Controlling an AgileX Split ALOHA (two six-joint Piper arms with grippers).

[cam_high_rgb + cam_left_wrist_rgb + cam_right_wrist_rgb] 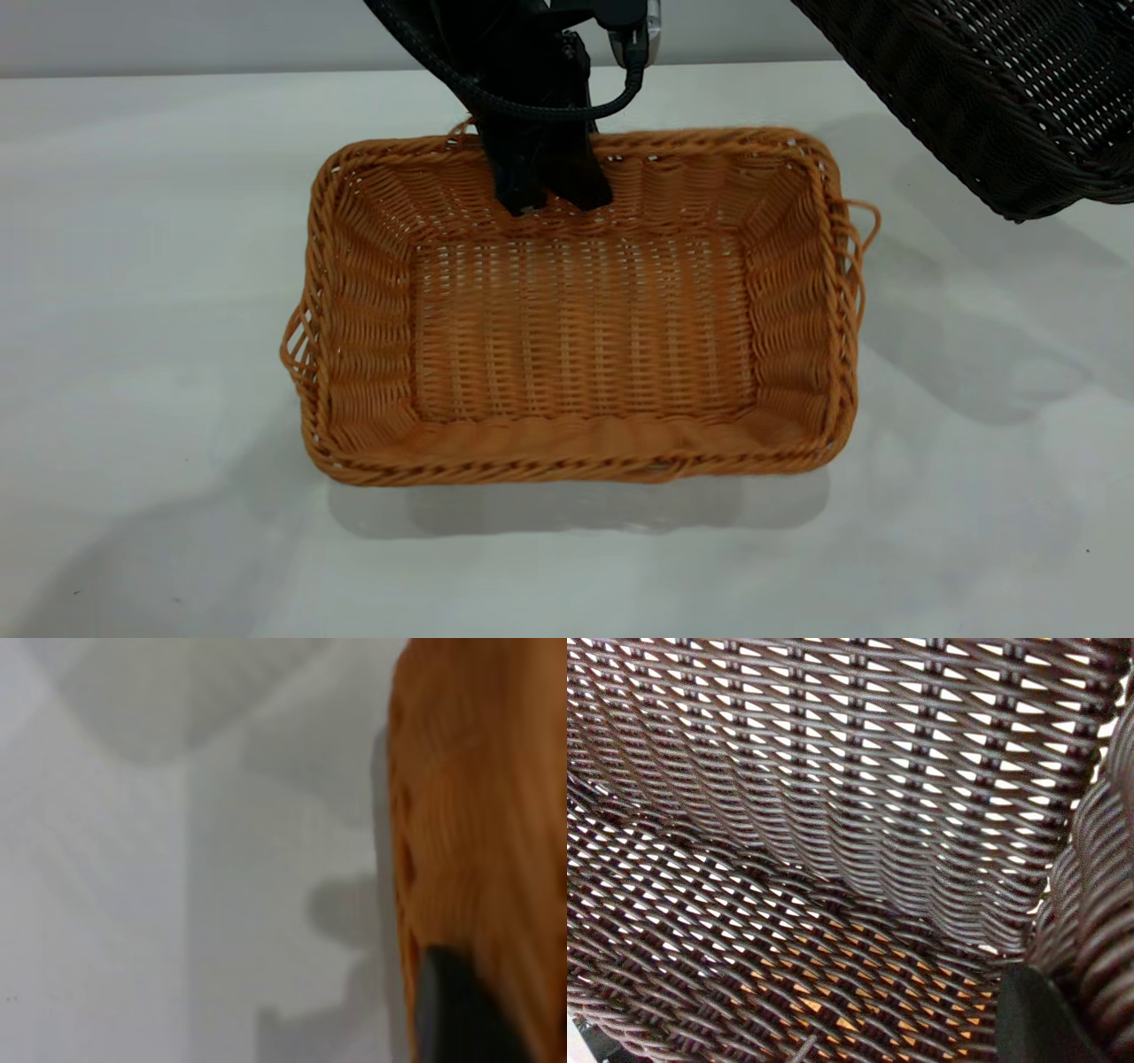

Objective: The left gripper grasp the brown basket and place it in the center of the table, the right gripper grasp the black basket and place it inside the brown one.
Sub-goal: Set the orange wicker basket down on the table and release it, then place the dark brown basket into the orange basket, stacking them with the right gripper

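The brown basket (580,328) rests flat on the table (151,266), near its middle, open side up. My left gripper (554,197) reaches down from the far side and is opening at the basket's far rim. One of its fingers (452,1014) lies dark against the orange wall (478,815) in the left wrist view. The black basket (1001,97) hangs tilted in the air at the upper right, off the table. My right gripper (1067,997) is shut on its side wall, with one finger (1036,1023) inside the basket (833,815). The right gripper is out of the exterior view.
Bare tabletop lies all round the brown basket. Small wire loop handles (864,221) stick out from its short ends. The left arm's cable (567,111) loops just above the far rim. Orange shows through the black basket's weave (824,1010).
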